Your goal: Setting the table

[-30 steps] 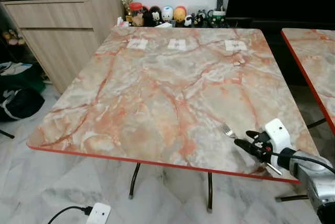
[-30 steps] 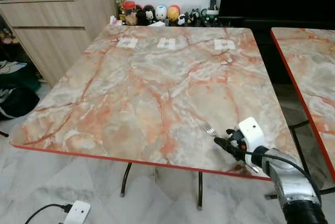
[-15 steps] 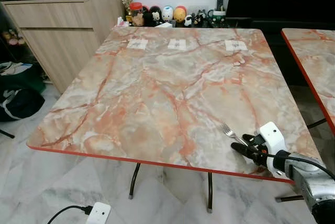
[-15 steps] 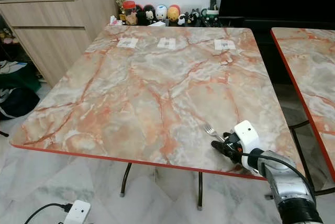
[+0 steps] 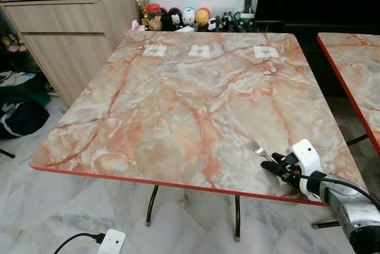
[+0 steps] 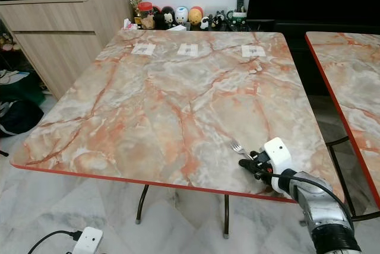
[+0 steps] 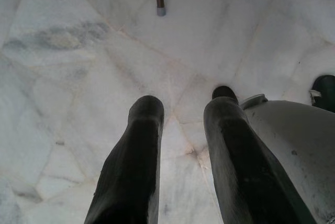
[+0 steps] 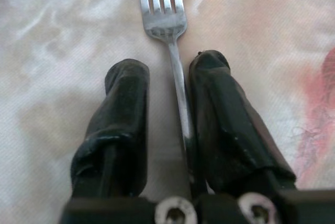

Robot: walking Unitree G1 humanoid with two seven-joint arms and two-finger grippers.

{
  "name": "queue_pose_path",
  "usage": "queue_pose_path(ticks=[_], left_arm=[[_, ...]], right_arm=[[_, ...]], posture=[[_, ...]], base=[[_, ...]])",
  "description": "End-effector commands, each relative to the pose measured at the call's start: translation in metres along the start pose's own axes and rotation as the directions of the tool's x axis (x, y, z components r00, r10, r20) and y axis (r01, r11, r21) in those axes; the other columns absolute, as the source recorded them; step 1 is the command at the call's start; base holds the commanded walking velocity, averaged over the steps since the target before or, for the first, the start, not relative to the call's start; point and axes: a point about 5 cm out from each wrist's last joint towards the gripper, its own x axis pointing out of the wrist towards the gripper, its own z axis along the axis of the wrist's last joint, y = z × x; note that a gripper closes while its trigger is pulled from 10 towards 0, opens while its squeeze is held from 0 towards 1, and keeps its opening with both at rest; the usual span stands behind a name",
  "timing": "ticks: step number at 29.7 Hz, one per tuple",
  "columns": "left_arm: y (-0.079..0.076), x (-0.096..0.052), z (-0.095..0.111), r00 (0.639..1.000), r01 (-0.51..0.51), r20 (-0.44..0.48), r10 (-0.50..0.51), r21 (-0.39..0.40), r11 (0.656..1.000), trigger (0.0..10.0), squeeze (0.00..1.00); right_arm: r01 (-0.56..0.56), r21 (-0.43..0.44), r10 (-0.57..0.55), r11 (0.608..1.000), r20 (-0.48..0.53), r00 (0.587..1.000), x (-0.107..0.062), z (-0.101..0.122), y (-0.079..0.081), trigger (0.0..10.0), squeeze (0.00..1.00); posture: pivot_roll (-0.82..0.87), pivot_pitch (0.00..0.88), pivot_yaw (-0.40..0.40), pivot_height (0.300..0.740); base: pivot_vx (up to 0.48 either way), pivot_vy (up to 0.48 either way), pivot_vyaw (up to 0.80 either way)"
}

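One fork (image 8: 166,30) near table (image 5: 178,99) front edge, right gripper (image 8: 170,69) straddling

even bright daylight, perhaps slightly soft close-ups

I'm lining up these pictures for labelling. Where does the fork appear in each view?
Left eye view: fork near the table's near right corner, ahead of the right gripper.
Right eye view: same spot.
Left wrist view: floor tiles under the left gripper.
Right wrist view: it lies between the fingers, tines pointing away.
Shared landmark: the table's red edge.
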Motion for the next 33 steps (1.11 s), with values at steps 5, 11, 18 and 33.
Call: queue_pose_path(ticks=[5,11,18,33], left_arm=[[0.002,-0.001,-0.006,1.000,0.002,-0.022,-0.002,0.010,1.000,10.0,0.00],[0.001,-0.001,-0.006,1.000,0.005,-0.023,-0.005,0.003,1.000,10.0,0.00],[0.000,-0.001,-0.005,1.000,0.005,-0.022,-0.005,-0.003,1.000,10.0,0.00],[-0.001,-0.001,-0.006,1.000,0.004,-0.024,-0.004,-0.008,1.000,10.0,0.00]], right_arm=[[-0.001,0.019,0.002,1.000,-0.076,0.997,0.004,-0.018,0.007,0.0,0.00],[-0.008,0.021,0.009,1.000,-0.083,0.997,0.006,-0.021,0.011,0.0,0.00],[0.005,0.022,-0.003,1.000,-0.098,0.995,0.013,-0.025,0.019,0.0,0.00],[0.397,0.296,-0.462,0.869,0.199,0.864,0.009,0.010,0.008,10.0,0.00]], posture=[[0.02,0.007,0.046,0.740],[0.02,0.013,0.041,0.740],[0.02,0.020,0.031,0.740],[0.00,0.021,0.028,0.740]], base=[[0.000,0.000,0.00],[0.000,0.000,0.00],[0.000,0.000,0.00],[0.000,0.000,0.00]])
